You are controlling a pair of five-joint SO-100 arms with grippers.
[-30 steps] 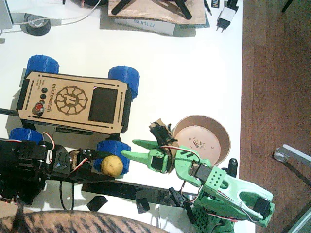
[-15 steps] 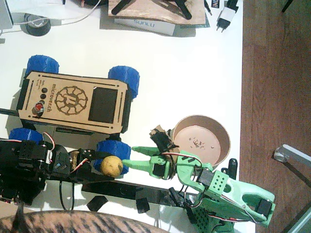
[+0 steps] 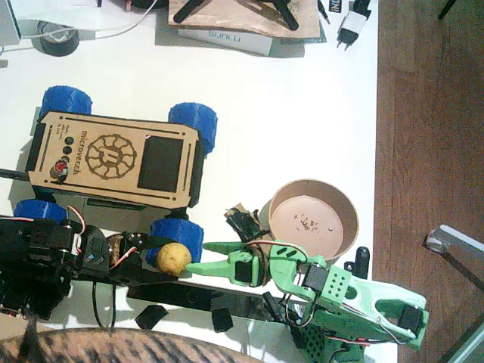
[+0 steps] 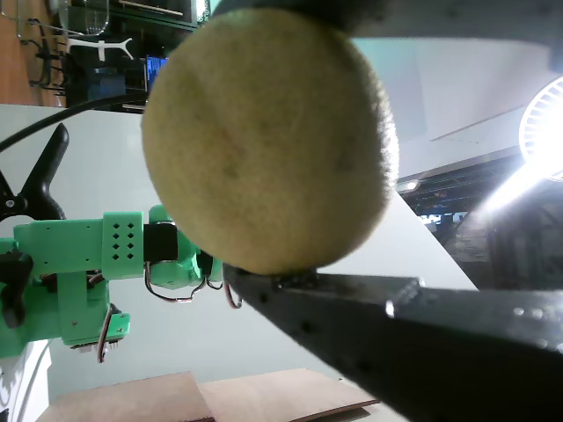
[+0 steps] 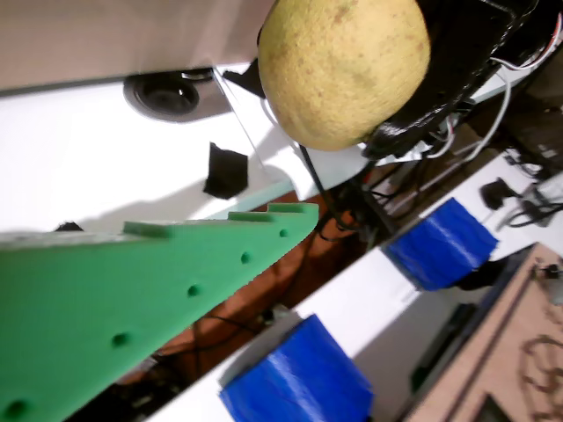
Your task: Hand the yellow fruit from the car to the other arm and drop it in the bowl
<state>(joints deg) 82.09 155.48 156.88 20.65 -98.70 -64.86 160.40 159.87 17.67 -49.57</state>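
**White table, handover point**

White table [image 3: 302, 113] carries everything I list. Left gripper [image 3: 162, 255], black: jaws clamped on the yellow fruit [image 3: 174, 259], beside the car [image 3: 113, 159] front wheel. Right gripper [image 3: 198, 265], green arm [image 3: 355, 299]: tip just beside the fruit; jaw opening I cannot tell. Bowl [image 3: 346, 200]: near the green arm.

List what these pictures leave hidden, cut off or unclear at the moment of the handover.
- Left gripper: in the fixed view, the yellow fruit covers its upper jaw.
- Right gripper: the wrist view shows one green jaw only; open or shut is unclear.
- Car: its lower side sits behind the black arm.
- Bowl: specks inside too small to identify.
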